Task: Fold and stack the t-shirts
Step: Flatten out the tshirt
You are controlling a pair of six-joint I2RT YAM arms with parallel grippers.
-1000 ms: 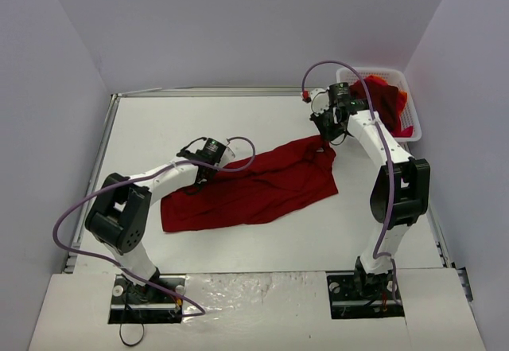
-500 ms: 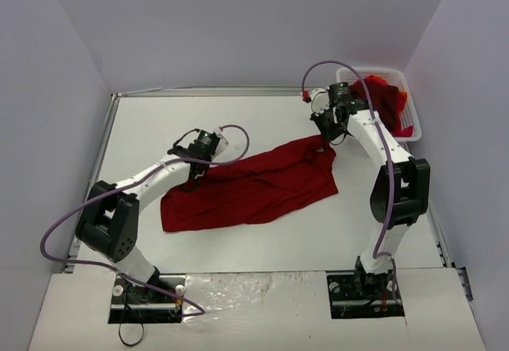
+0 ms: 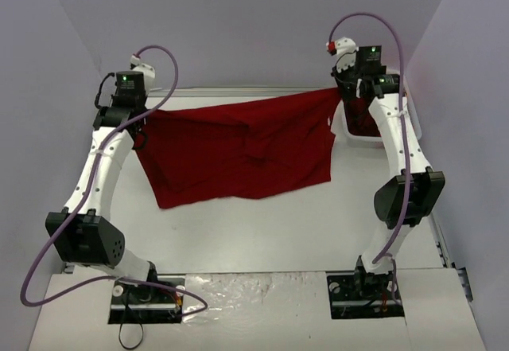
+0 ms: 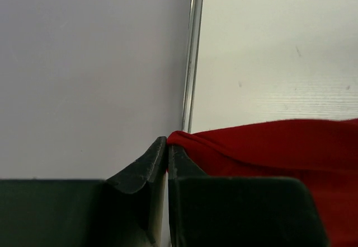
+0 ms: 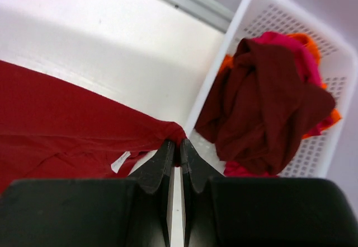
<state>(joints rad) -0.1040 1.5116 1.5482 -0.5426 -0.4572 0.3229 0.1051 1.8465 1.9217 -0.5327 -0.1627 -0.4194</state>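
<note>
A dark red t-shirt (image 3: 238,148) hangs spread out in the air between both arms, high over the back of the table. My left gripper (image 3: 141,122) (image 4: 167,146) is shut on its left corner (image 4: 184,140). At the other end my right gripper (image 3: 340,92) (image 5: 179,146) is shut on the right corner (image 5: 170,130). The cloth droops down toward the table, and a white label (image 5: 119,162) shows on it. More t-shirts (image 5: 263,107), dark red with bits of red-orange, lie crumpled in the white mesh basket (image 5: 251,17).
The basket (image 3: 347,132) stands at the back right, mostly hidden behind my right arm in the top view. A metal rail (image 4: 193,51) runs along the table's left edge by the wall. Purple-grey walls close in the back and both sides.
Both arms rose and moved apart toward the back corners. The t-shirt, which lay crumpled on the table, now hangs stretched between them. The left gripper closed on its corner.
</note>
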